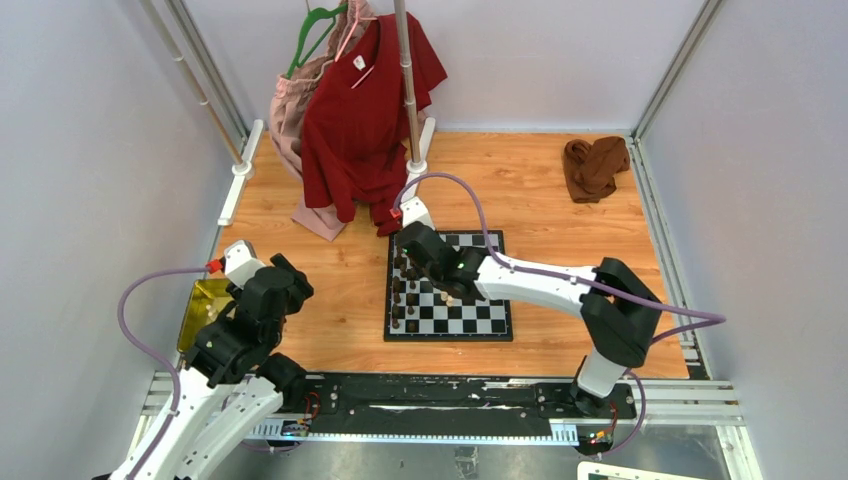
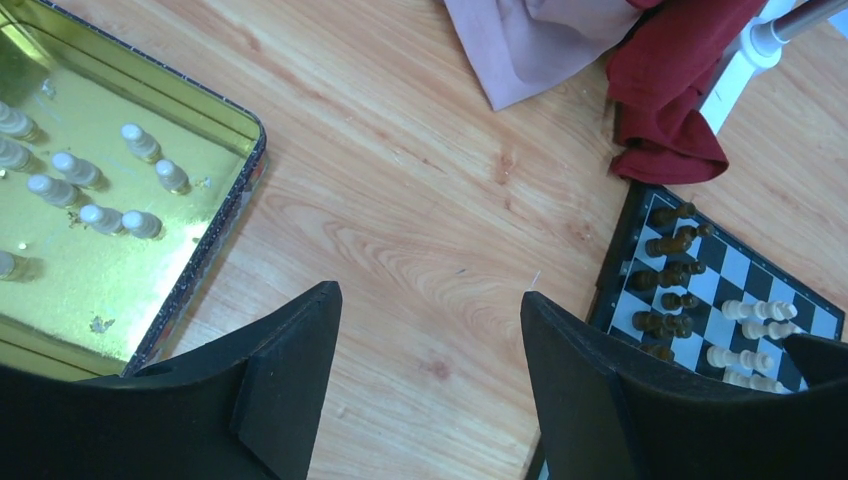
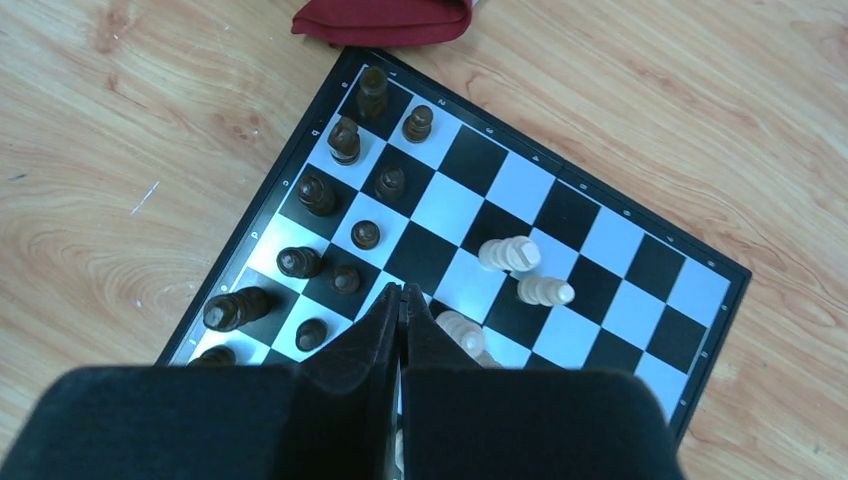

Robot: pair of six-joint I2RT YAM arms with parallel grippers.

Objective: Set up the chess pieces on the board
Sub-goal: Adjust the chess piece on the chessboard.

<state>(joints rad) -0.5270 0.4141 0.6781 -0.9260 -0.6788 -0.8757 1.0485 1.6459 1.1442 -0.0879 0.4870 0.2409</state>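
Observation:
The board (image 1: 482,320) lies in the middle of the wooden table. Dark chess pieces (image 3: 345,140) stand in two files along its left side. A few cream pieces (image 3: 510,253) stand near its middle. My right gripper (image 3: 402,291) hangs low over the board, shut, with nothing showing between its fingers; a cream piece (image 3: 462,330) stands just right of the tips. My left gripper (image 2: 428,295) is open over bare wood between the gold tin (image 2: 205,255) and the board (image 2: 612,270). Several cream pieces (image 2: 100,215) lie in the tin.
A clothes rack pole (image 1: 408,90) stands at the back with a red shirt (image 1: 365,110) and a pink garment (image 1: 290,110) hanging from it. The shirt's hem (image 3: 385,18) reaches almost to the board's far corner. A brown cloth (image 1: 595,165) lies at the back right.

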